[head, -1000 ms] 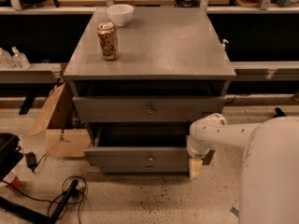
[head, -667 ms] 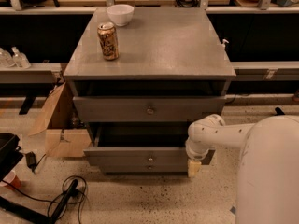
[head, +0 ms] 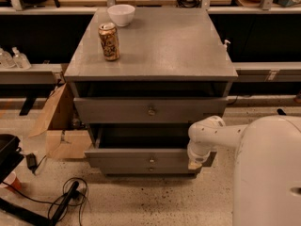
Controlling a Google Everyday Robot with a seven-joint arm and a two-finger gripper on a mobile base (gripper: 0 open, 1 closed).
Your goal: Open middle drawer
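The middle drawer (head: 122,157) sits low in the grey bench (head: 178,46), second of three. Its flat front stands forward of the frame, with a dark slot of interior showing behind it, so to my eye it's well on its way open, if not there already. Its small round knob (head: 151,160) is dead centre on the front.

The claw (head: 194,164) is down at the right end of that same front, right against it or just beside it; I can't say which. Whether the claw is apart or together, I cannot tell from here.

Here's the key bit: the front's long axis runs side to side, and the knob lies off to the claw's left along it. Any further pull should come straight out toward the robot, square to that line.

The white arm (head: 209,134) bends in from the right. Above, the top drawer (head: 113,110) with its bigger knob; beneath, the slim bottom drawer (head: 122,169). Up top stand a can (head: 109,41) and a white bowl (head: 121,14).
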